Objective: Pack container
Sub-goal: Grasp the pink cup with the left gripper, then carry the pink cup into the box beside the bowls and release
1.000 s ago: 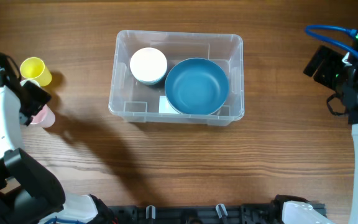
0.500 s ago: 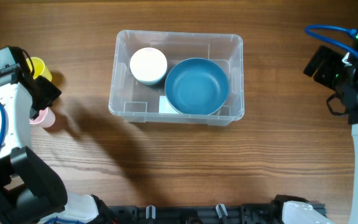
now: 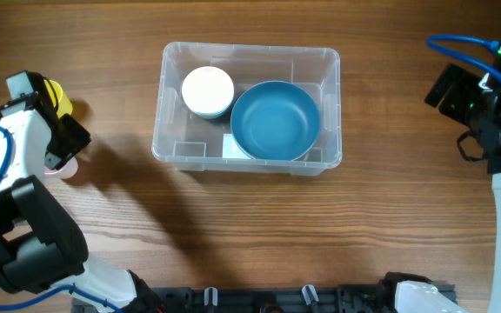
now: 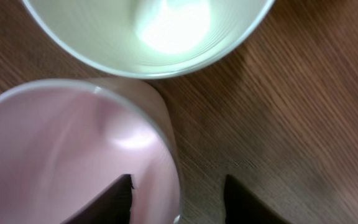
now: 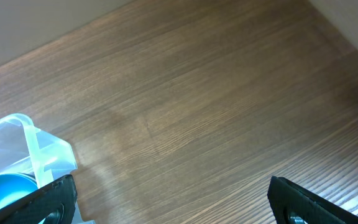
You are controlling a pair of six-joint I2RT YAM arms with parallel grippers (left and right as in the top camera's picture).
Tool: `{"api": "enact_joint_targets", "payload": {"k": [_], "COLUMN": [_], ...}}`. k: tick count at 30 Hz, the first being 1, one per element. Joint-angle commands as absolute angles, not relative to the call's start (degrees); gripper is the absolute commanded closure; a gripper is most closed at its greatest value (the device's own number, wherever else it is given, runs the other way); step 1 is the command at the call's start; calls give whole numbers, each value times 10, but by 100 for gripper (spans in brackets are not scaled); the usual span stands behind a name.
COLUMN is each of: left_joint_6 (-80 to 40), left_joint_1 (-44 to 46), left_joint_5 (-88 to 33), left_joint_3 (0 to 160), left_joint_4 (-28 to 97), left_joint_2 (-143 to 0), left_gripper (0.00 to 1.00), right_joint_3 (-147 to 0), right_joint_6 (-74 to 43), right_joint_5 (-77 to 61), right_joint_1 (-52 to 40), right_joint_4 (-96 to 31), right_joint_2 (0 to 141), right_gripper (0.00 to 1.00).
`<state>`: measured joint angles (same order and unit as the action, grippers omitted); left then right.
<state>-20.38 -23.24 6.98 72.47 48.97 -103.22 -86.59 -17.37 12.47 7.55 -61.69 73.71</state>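
Observation:
The container (image 3: 170, 146), a clear rectangular bin, stands at the table's middle back and holds a white bowl (image 3: 207, 91) and a blue bowl (image 3: 275, 120). Far left, a pink cup (image 3: 65, 169) and a yellow cup (image 3: 56, 94) stand side by side. My left gripper (image 3: 63, 143) is down on the pink cup (image 4: 55, 149). One finger is inside the cup and the other outside, with a gap on each side of the wall, so my left gripper (image 4: 178, 186) is open. The yellow cup (image 4: 148, 31) sits just beyond. My right gripper (image 5: 173, 199) is wide open over bare wood.
The container's corner (image 5: 36, 149) shows at the left of the right wrist view, the blue bowl's edge (image 5: 2, 193) inside it. My right arm (image 3: 485, 113) stays at the table's right edge. Dark fittings (image 3: 303, 300) run along the table's front edge.
My left gripper has come in over the pink cup, beside the yellow one, and its jaws have narrowed around the cup's wall. The right arm has not moved.

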Motion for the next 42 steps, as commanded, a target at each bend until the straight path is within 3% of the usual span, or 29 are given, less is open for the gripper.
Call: {"api": "enact_joint_targets", "payload": {"k": [1,5,18,22,34,42], "left_joint_6": [-197,-198,-199,-197,-197,-198], "left_joint_1": [-231,-231,-224,-198,8,211], "left_joint_5": [76,75,-111,-115,-103,13], "left_joint_3": [722,722,761,792,814,813], "left_joint_4": [484,484,493,523,537,536], "left_joint_2": [-1032,-1032,-988,-948,-801,-805], "left_gripper": [76,96,96,96,96,96], "right_joint_3": [-866,-866,-866,-866,-866,-866], "right_joint_6": [-182,-182,-182,-182,-182,-182], "right_joint_5": [124,124,124,124,124,124], "right_joint_1": [77,77,77,77,77,77], "right_joint_4": [-615,-615,-615,-615,-615,-615], "right_joint_2": [737,737,737,737,737,737], "right_gripper": [0,0,0,0,0,0]}}
